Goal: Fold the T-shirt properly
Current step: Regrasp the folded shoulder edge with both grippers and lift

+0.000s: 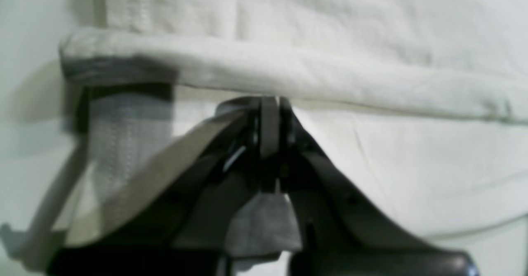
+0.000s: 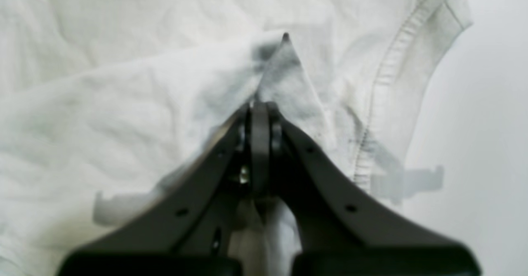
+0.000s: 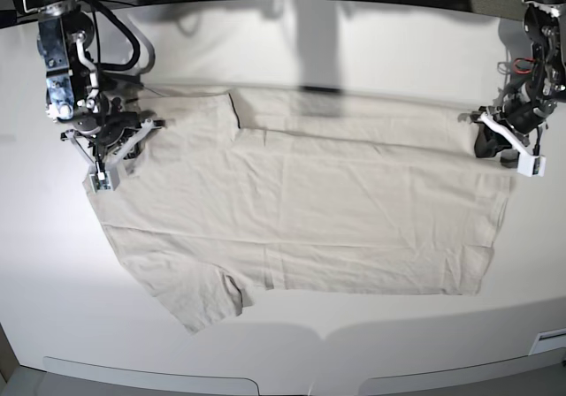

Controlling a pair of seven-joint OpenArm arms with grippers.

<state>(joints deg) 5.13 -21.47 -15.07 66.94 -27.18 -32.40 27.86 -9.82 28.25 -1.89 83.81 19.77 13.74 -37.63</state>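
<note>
Where end effectors pinch, T-shirt (image 3: 301, 210) cloth hidden, blurred

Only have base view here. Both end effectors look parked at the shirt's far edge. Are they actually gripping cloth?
Observer: Yes. Left wrist view shows the left end effector shut on a pinch of the T-shirt, just below a rolled fold.
Operator: And the right one?
Observer: The right end effector is shut on a raised tent of fabric.
Operator: Near what part?
Observer: Beside a stitched hem by the cloth's edge.
</note>
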